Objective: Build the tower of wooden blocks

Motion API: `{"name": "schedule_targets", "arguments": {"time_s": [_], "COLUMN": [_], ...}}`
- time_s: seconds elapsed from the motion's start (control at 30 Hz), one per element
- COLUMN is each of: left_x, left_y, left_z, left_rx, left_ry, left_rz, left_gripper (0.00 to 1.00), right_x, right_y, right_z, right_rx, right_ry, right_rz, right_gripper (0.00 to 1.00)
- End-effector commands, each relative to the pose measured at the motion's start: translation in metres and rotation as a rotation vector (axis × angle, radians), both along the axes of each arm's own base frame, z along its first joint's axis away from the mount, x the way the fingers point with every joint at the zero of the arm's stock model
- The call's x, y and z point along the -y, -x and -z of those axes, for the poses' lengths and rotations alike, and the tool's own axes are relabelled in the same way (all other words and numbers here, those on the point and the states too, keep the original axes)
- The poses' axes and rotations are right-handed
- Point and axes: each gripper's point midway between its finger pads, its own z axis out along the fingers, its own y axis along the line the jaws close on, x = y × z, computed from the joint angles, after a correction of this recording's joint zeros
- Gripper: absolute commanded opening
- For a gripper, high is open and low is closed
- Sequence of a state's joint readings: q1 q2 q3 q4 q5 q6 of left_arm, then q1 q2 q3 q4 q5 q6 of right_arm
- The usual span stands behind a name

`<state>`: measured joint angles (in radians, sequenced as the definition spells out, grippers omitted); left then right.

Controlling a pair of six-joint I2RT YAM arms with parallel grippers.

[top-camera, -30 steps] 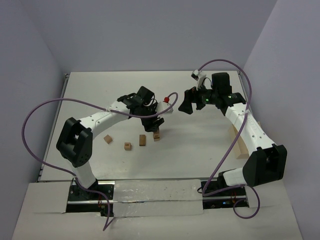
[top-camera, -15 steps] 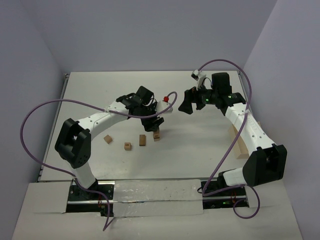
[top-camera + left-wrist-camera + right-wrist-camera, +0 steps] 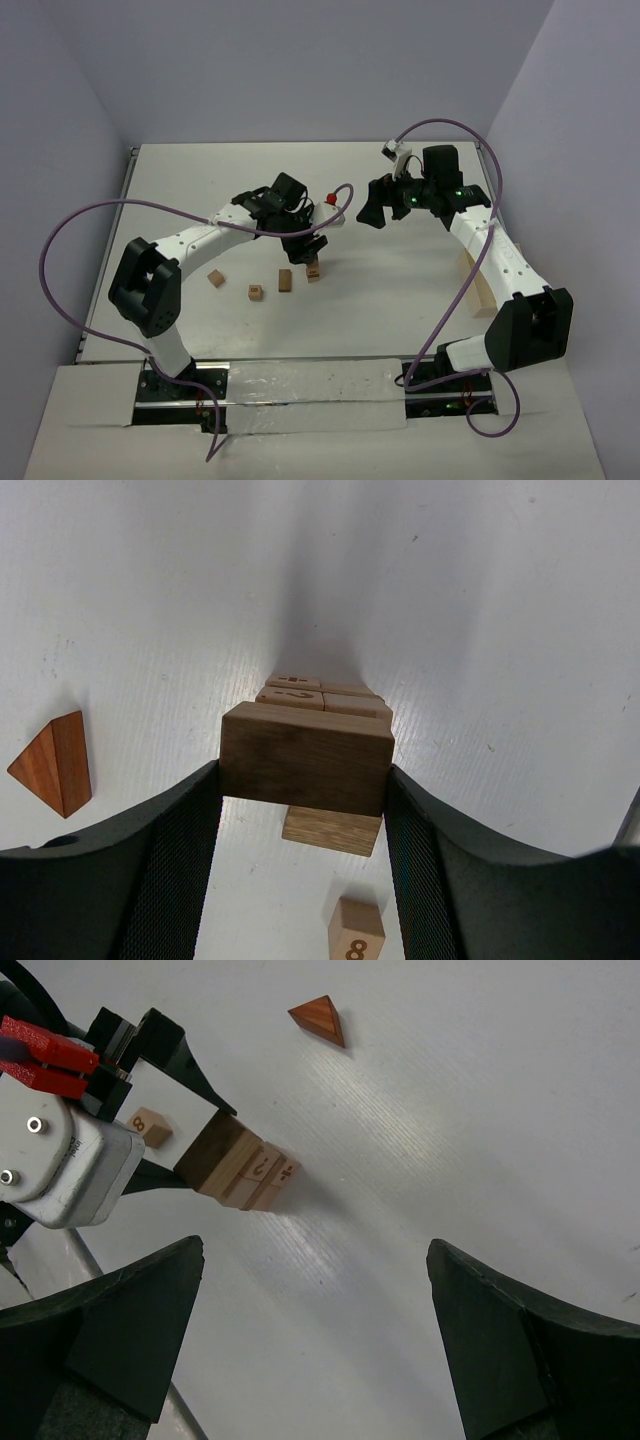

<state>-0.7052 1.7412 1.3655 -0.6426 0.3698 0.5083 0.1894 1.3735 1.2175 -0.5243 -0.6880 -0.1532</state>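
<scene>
Tan wood block tower (image 3: pixel 314 270) stands upright under the left gripper (image 3: pixel 312 252) from above. Left wrist: fingers (image 3: pixel 170 860) pinch its dark top brick (image 3: pixel 305 760), long axis finger to finger. Right wrist: right gripper (image 3: pixel 315 1250) gapes empty, tower ahead-left.

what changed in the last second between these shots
Nothing visibly moved. The left gripper stays clamped on the dark block at the top of the wood block tower. The right gripper still hangs open off to the side. The loose blocks nearer the arm bases lie where they were.
</scene>
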Motion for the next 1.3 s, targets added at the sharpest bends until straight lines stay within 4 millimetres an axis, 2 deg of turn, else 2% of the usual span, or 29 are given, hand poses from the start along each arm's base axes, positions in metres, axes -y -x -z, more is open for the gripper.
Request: {"name": "schedule_targets", "arguments": {"time_s": [0.0,0.7,1.27], "left_x": [0.0063,0.0079,0.0107], "left_y": [-0.0018,-0.0021,-0.0030], "left_z": [-0.0193,-0.0156,-0.0154], "left_rx": [0.046,0.040,0.045], "left_ry": [0.053,0.051,0.049], "left_rz": [0.003,0.004,0.005], "left_gripper": [0.43,0.55,0.58], "right_x": [0.0013,0.0003,0.0001], "right_y": [-0.0083,-0.0096,-0.0097], "right_z": [-0.0188,-0.0167,-0.0176], "right_rx": [0.045,0.039,0.041], "right_ry": [-0.013,-0.014,-0.016], "right_rz": [0.013,0.011,0.011], "right_gripper": [1.00,1.00,1.00]}}
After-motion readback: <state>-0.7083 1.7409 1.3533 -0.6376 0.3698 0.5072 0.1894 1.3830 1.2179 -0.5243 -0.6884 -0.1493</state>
